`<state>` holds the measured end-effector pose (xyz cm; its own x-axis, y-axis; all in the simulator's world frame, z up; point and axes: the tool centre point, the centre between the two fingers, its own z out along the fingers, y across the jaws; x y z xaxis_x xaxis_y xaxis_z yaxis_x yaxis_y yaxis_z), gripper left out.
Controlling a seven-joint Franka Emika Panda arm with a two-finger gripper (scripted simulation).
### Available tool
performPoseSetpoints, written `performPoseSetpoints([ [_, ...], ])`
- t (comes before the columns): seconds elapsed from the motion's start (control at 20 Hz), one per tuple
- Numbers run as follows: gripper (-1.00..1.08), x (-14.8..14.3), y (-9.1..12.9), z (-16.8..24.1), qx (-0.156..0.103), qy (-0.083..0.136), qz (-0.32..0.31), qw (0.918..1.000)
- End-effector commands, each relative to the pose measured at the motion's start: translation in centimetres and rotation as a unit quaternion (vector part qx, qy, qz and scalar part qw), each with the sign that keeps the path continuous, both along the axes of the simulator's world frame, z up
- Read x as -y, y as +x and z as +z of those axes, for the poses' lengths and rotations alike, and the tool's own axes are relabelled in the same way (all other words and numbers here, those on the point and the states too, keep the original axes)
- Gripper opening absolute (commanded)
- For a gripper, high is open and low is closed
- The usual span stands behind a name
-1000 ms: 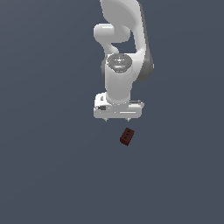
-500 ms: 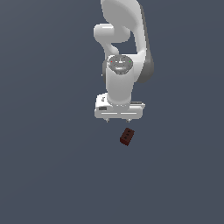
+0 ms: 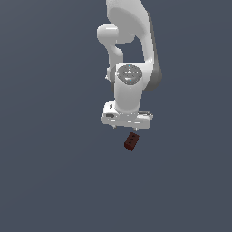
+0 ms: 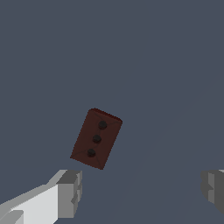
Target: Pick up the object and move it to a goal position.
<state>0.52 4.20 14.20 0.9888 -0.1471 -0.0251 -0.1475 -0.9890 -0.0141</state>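
The object is a small dark reddish-brown block (image 3: 132, 141) with three dark holes on its upper face, lying tilted on the grey floor. In the wrist view the block (image 4: 96, 138) lies ahead of the fingers, not between them. My white gripper (image 3: 127, 128) hangs from the arm just above and behind the block in the exterior view. In the wrist view the gripper (image 4: 142, 189) is open and empty, with one grey fingertip (image 4: 70, 192) near the block's lower corner and the other fingertip (image 4: 213, 189) far off to the side.
A plain dark grey floor (image 3: 54, 172) fills both views. The white arm (image 3: 131, 54) rises behind the gripper toward the top of the exterior view. No other objects or goal marker show.
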Motion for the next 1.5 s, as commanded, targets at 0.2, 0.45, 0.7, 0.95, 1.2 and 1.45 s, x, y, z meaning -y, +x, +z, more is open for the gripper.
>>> performPoseSetpoints([
  [0.2,1.0,-1.5,0.5,-2.3,0.002,-0.003,-0.068,0.9977],
  [0.45,1.0,-2.7,0.8,-4.0,0.005,-0.006,-0.121,0.9927],
  [0.7,1.0,-3.5,1.0,-5.3,0.007,-0.009,-0.159,0.9873],
  [0.95,1.0,-4.0,1.1,-6.1,0.009,-0.01,-0.182,0.9831],
  [1.2,1.0,-4.2,1.1,-6.5,0.009,-0.011,-0.192,0.9812],
  [1.45,1.0,-4.2,1.1,-6.8,0.009,-0.011,-0.191,0.9816],
])
